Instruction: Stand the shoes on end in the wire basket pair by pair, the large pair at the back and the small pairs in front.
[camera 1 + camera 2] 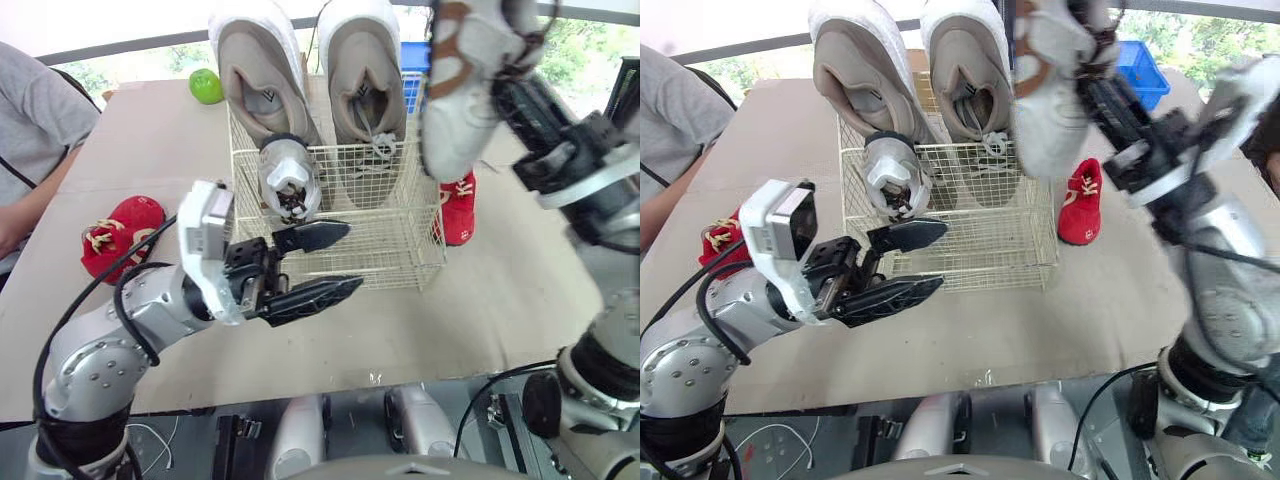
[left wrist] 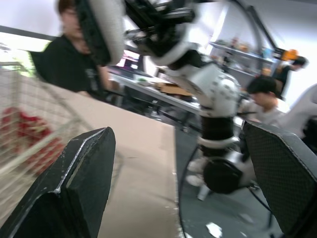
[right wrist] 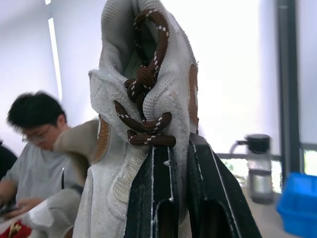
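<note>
A white shoe is clamped aloft by the right end effector for lowering into the basket, the left end effector held spread.

Head stereo pair: looks fwd & down over both arms onto table, wire basket mid-frame, mid-range. R eye offset slightly, so basket sits further left; otherwise same scene. L wrist cam: low over table, looks along left end effector sideways twd right arm; shares table, basket mesh & that arm w/ head views. R wrist cam: v. close on pale shoe in right end effector, facing outward twd window.
</note>
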